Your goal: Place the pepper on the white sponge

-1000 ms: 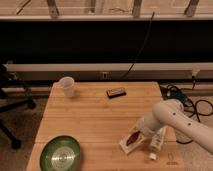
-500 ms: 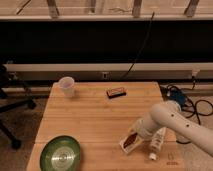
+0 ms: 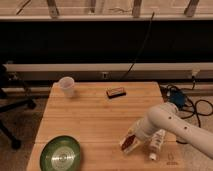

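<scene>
The small dark-red pepper (image 3: 131,142) lies on or just above the thin white sponge (image 3: 124,146) at the front right of the wooden table (image 3: 95,120). My gripper (image 3: 135,135) is at the end of the white arm, right over the pepper and sponge, and it hides part of both. I cannot tell whether it still holds the pepper.
A white bottle (image 3: 156,143) lies just right of the sponge, under the arm. A green plate (image 3: 61,154) sits at the front left, a white cup (image 3: 66,86) at the back left, a dark rectangular block (image 3: 116,92) at the back middle. Cables lie beyond the right edge.
The arm has moved slightly to the front left, bringing the gripper and pepper with it. Nothing else has moved.
</scene>
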Robot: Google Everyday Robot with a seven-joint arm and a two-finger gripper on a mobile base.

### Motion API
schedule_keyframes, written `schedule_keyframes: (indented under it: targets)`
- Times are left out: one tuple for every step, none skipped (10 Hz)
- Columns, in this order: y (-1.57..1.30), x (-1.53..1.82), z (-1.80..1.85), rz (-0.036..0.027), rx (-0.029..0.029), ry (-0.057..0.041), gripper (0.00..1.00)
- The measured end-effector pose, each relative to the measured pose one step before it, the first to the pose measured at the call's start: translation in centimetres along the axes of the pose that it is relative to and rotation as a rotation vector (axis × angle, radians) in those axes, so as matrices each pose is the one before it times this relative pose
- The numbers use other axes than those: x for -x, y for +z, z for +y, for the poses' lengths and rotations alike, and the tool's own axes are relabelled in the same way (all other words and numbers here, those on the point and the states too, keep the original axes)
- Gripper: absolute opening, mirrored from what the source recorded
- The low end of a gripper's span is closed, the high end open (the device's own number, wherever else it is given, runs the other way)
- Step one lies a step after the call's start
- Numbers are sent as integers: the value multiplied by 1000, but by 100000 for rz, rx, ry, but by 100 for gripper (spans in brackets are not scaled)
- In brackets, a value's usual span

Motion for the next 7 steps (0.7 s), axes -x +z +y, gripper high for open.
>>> schedule_keyframes:
  targets:
    - [167, 118, 49, 935, -154, -110, 19]
    - [136, 88, 24, 1123, -322, -3, 29]
    - [71, -39, -4, 1510, -516, 265, 40]
    - [38, -29, -101, 1059, -519, 175, 49]
    - [38, -107, -103, 1288, -563, 270, 60]
    - [66, -77, -40, 969, -368, 284, 72]
    - [74, -65, 2, 771, -83, 204, 78]
